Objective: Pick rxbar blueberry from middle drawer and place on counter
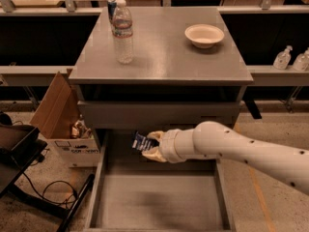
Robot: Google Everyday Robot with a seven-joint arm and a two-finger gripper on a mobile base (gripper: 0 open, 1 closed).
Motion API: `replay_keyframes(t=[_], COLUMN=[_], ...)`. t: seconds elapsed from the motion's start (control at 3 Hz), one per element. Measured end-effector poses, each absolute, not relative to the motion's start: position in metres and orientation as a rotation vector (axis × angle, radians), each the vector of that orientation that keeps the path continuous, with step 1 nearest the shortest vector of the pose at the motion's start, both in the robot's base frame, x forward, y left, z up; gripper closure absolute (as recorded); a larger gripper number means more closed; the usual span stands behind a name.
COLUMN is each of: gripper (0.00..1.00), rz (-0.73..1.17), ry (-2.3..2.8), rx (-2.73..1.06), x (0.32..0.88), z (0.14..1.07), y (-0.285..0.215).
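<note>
The rxbar blueberry [142, 142], a small dark wrapper with pale print, is held in my gripper [150, 145]. The gripper's pale fingers [152, 153] are shut on the bar, one above and one below it. The gripper holds the bar in the air above the open middle drawer [159, 197], just in front of the closed grey drawer front. The drawer's flat grey bottom is bare. The counter [159, 47] is the grey cabinet top above and behind the gripper. My white arm reaches in from the lower right.
On the counter stand a clear water bottle [122, 32], a can [112, 6] behind it and a pale bowl [204, 35] at the back right. An open cardboard box [63, 129] sits left of the cabinet. Cables and a black stand [19, 158] lie at the far left.
</note>
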State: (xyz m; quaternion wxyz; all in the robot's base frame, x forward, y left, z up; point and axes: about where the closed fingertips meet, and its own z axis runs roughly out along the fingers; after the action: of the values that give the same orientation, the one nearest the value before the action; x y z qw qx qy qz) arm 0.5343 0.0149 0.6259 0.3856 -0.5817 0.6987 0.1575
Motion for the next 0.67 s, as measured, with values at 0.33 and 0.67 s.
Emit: replay_keyframes(t=[0.33,0.67], gripper=[1.00,1.00], rz=[0.369,0.315], ry=[1.712,1.733], rx=[-1.434,-1.374], x=[0.521,0.507], z=[0.740,0.826], y=[-0.022,-0.079])
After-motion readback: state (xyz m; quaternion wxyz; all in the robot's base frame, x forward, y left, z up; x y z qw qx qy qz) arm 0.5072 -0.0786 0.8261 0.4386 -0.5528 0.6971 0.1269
